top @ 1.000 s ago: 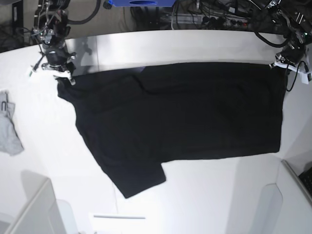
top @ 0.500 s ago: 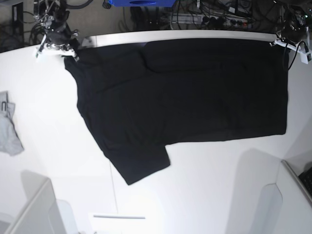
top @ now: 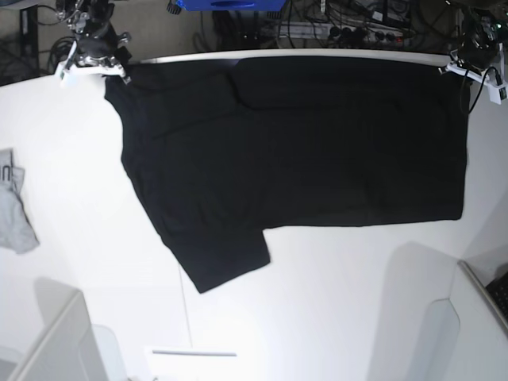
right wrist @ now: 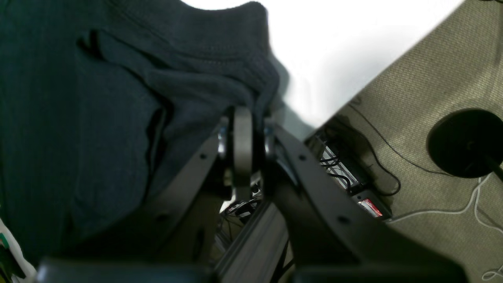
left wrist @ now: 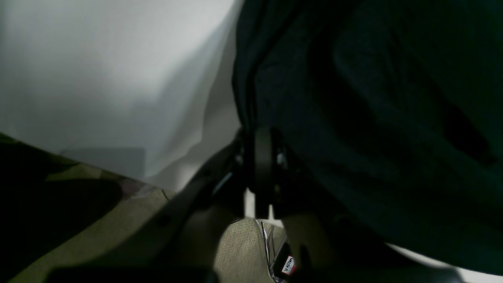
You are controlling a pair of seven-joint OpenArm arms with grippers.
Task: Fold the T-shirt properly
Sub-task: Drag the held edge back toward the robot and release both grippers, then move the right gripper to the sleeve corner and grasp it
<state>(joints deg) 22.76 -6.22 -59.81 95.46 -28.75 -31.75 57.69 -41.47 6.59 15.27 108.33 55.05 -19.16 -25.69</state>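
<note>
The black T-shirt (top: 294, 151) lies spread flat over the white table (top: 333, 309), plain side up, its far edge at the table's back edge. A sleeve (top: 226, 258) points toward the front. My right gripper (top: 119, 75) is shut on the shirt's far left corner; the right wrist view shows bunched black cloth (right wrist: 204, 70) pinched between the fingers (right wrist: 243, 145). My left gripper (top: 454, 70) is shut on the far right corner; the left wrist view shows the cloth (left wrist: 373, 118) clamped between its fingers (left wrist: 262, 165). No print shows.
A small light grey garment (top: 14, 210) lies at the table's left edge. Cables and a blue box (top: 230, 5) sit behind the table's back edge. Grey panels stand at the front left (top: 55, 341) and front right (top: 468, 317).
Both grippers have pulled the shirt's far edge toward the back of the table. The whole shirt slid backward and stretched flatter.
</note>
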